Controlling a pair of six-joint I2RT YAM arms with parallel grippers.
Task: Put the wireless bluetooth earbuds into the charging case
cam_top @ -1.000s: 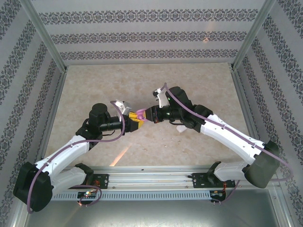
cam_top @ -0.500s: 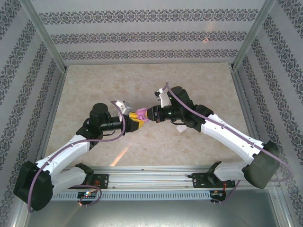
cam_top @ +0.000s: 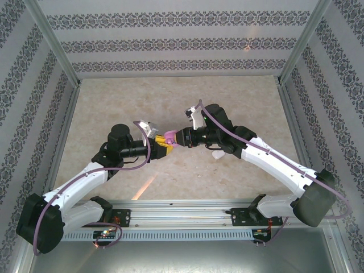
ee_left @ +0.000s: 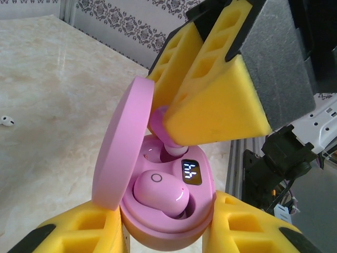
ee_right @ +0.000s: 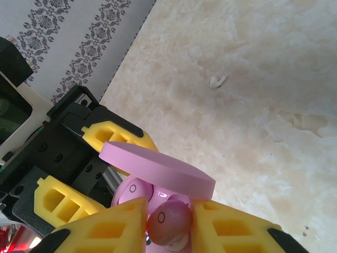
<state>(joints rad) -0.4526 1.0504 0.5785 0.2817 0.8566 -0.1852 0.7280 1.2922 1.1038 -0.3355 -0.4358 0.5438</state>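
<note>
1. Beige marble-look table top (cam_top: 187,96) sits inside walls of grey-patterned wallpaper (cam_top: 182,42), and the two white-and-black arms meet over its middle
2. Coming in from the left, the left gripper (ee_left: 163,221) with its yellow foam pads is clamped on the pink-purple oval plastic charging case (ee_left: 168,238), one pad against each side, and holds it clear of the table
3. Its round pink lid (ee_left: 121,163) stands swung open, tilted up beside the wells
4. One pale purple rounded plastic earbud, call it the seated earbud (ee_left: 160,192), lies in one well of the charging case, just beside a small lit display (ee_left: 191,172)
5. From the right, the right gripper (ee_right: 168,217) reaches in under the lid, and the second earbud (ee_right: 169,224), also pale purple and rounded, sits between its yellow foam fingers at the other well
6. Whether those fingers press the second earbud or stand just off it I cannot tell
7. Out on the marble a small white earbud (ee_right: 217,80) lies alone, well apart from both grippers
</note>
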